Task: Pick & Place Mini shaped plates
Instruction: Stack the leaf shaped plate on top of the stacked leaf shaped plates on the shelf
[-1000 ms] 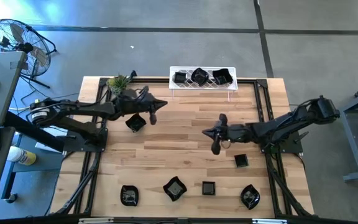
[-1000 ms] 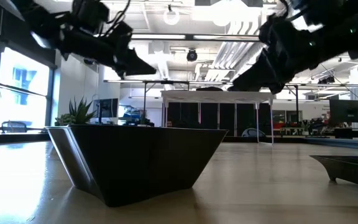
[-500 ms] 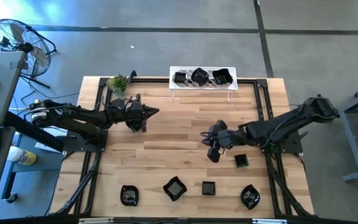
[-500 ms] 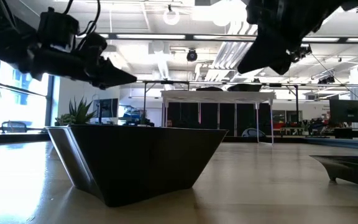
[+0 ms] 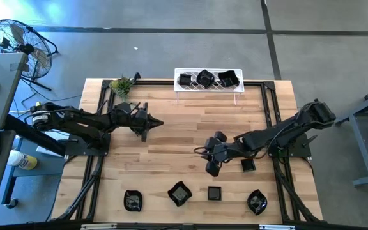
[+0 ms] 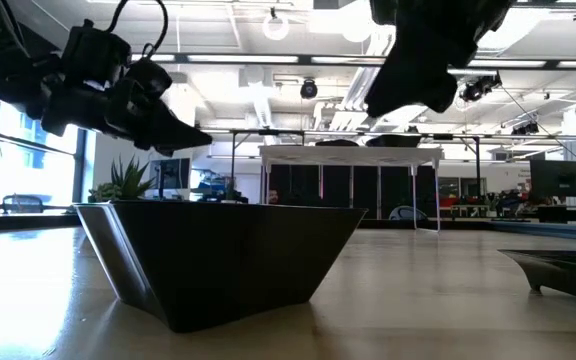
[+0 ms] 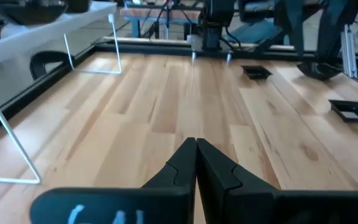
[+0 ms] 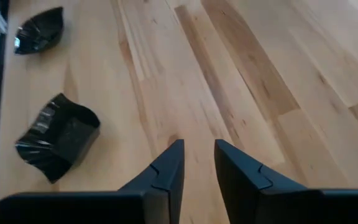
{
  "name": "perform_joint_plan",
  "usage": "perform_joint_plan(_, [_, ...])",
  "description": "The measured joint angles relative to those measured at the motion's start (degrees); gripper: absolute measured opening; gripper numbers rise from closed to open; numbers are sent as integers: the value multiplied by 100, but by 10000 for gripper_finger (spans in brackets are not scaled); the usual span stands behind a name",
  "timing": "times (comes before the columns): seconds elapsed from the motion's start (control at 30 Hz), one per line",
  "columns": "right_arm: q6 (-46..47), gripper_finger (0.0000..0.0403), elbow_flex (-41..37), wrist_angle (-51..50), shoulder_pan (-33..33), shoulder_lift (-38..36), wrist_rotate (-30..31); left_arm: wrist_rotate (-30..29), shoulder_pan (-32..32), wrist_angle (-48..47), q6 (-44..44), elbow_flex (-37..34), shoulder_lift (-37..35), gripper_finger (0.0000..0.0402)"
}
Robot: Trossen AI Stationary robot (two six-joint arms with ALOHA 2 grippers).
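Hovering right gripper (image 5: 211, 167) jaws part-open, empty, wavy plate (image 8: 58, 136) off to the left; we risk nudging it away if descent off-centre. Left gripper (image 7: 196, 149) closed, empty.

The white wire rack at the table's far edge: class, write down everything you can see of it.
The white wire rack is a low shelf of thin white wire, raised on slim wire legs. It stands level at the middle of the far edge of the wooden table. Three glossy black mini plates sit in a row on top. Neither arm touches it; both work nearer the table's middle.
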Motion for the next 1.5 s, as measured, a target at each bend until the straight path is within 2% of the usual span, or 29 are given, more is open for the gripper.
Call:
perform_joint_plan(0.17, [154, 107, 173, -419, 82, 0, -241, -15, 0, -50, 9, 1, 1, 5])
perform_joint_plan(0.37, [887, 119, 334, -1747, 376, 0, -1460, -19, 0, -50, 9, 2, 2, 5])
perform_joint_plan(0.57, [1423, 118, 271, -3172, 1211, -2, -2667, -63, 0, -50, 12, 2, 2, 5])
perform_joint_plan(0.73, [1557, 118, 37, -2896, 1936, 11, -3324, -80, 0, -50, 10, 2, 2, 5])
perform_joint_plan(0.87, [1358, 117, -56, -2851, 2214, 26, -3290, -82, 0, -50, 9, 2, 7, 5])
perform_joint_plan(1.17, [375, 113, -683, -2139, 2228, 28, -3498, -174, -2, -52, 9, 2, 11, 5])
perform_joint_plan(1.5, [-315, 80, -1385, -1384, 2227, 28, -3711, -186, -2, -56, -16, 4, 11, 5])
